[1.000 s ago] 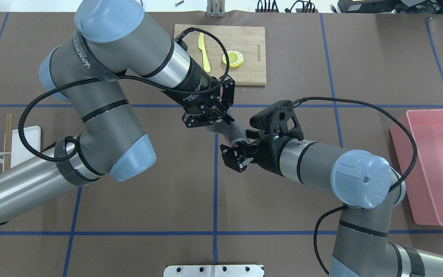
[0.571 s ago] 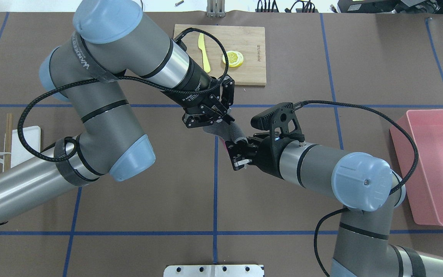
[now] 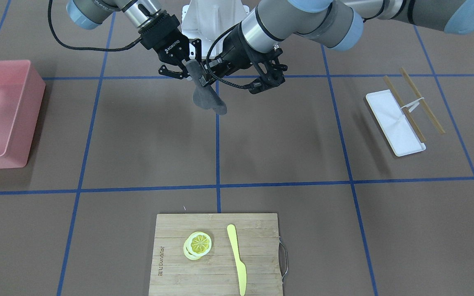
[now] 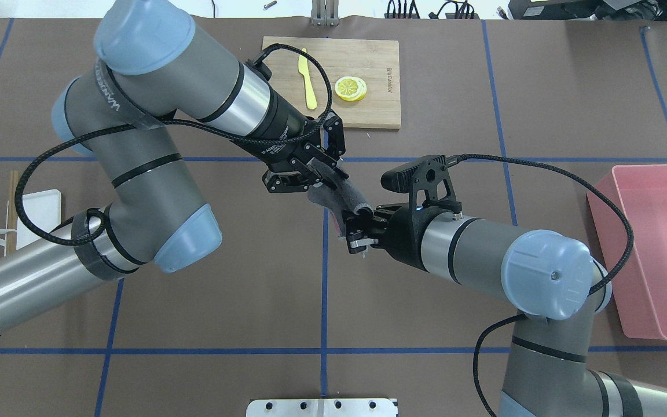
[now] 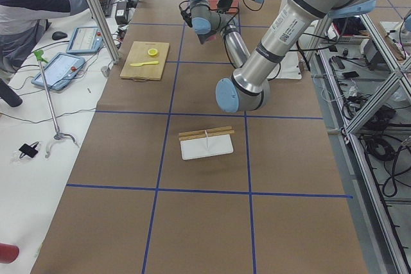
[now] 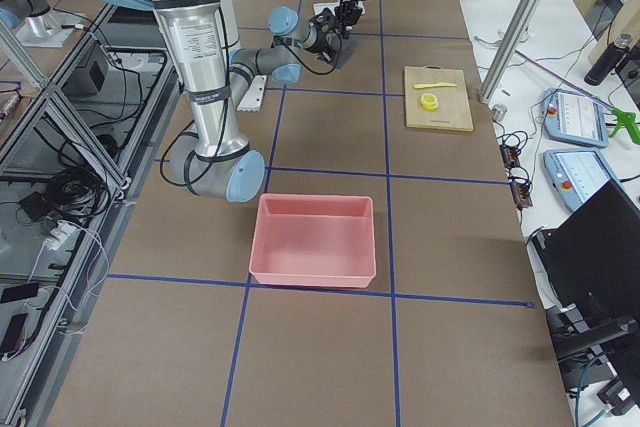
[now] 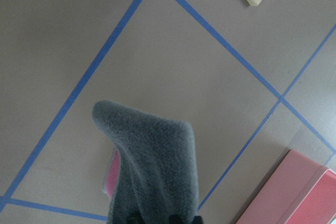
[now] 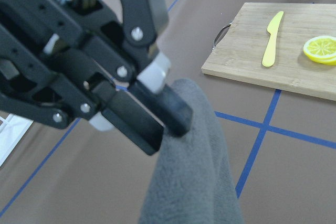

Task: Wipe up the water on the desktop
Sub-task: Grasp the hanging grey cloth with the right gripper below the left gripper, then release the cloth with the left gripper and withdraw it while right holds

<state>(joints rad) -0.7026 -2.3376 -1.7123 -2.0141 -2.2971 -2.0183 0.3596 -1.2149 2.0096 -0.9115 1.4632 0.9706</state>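
Keep grey cloth, pinched near the same end by left end effector and right end effector over the middle of the counter, unbunched; release one grip only, then press flat.

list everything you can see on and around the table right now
desktop: 1, matte brown with blue tape squares, under everything
cutting board: 1, bamboo, far edge of the table, centre
knife: 1, yellow, on the board
lemon slices: small stack, yellow, on the board beside the knife
bin: 1, pink, robot's right side
tray: 1, white, robot's left side
wooden sticks: 2, tan, by the tray, one lying across it
cloth: 1, grey, held above the table centre
operator: 1, dark top, at a side desk
left end effector: 1, black, shut on the cloth
right end effector: 1, black, shut on the same end of the cloth
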